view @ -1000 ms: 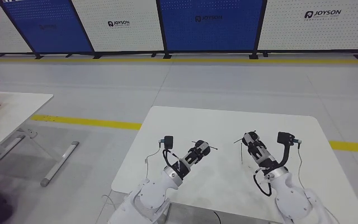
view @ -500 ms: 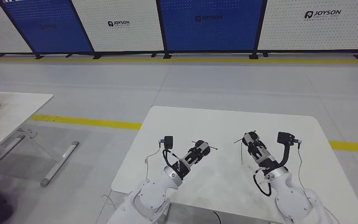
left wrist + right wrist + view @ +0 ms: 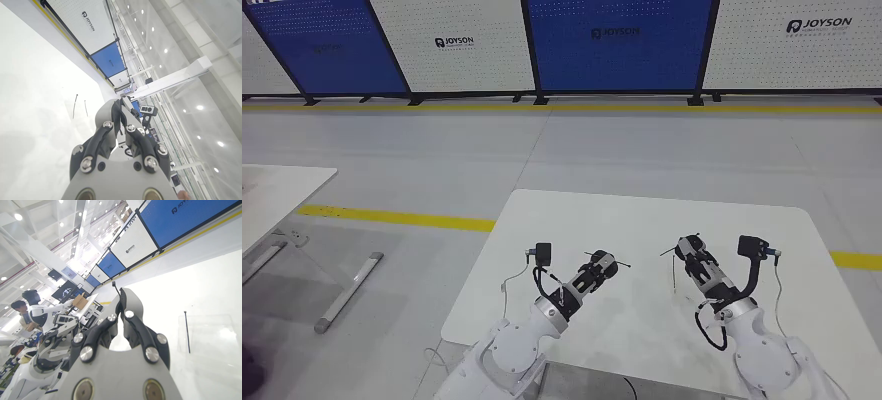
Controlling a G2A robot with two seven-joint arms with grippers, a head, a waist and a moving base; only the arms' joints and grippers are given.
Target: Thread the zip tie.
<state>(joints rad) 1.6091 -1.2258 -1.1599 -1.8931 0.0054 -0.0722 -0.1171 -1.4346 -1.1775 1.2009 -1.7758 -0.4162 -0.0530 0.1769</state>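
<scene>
The right gripper (image 3: 121,290) pinches a zip tie (image 3: 114,283) just below its head, above the table, a little right of the middle. The left gripper (image 3: 121,103) has its fingers pressed together. Best to hold the head steady and feed the tail in squarely.

This is a large robotics hall: blue and white partition panels (image 3: 622,45) along the top, a yellow floor line (image 3: 392,217), another white robot (image 3: 37,313) at left.

The far side of the table (image 3: 662,212) has lots of open room. A thin zip tie (image 3: 674,276) lies flat just left of the right gripper (image 3: 683,246).
</scene>
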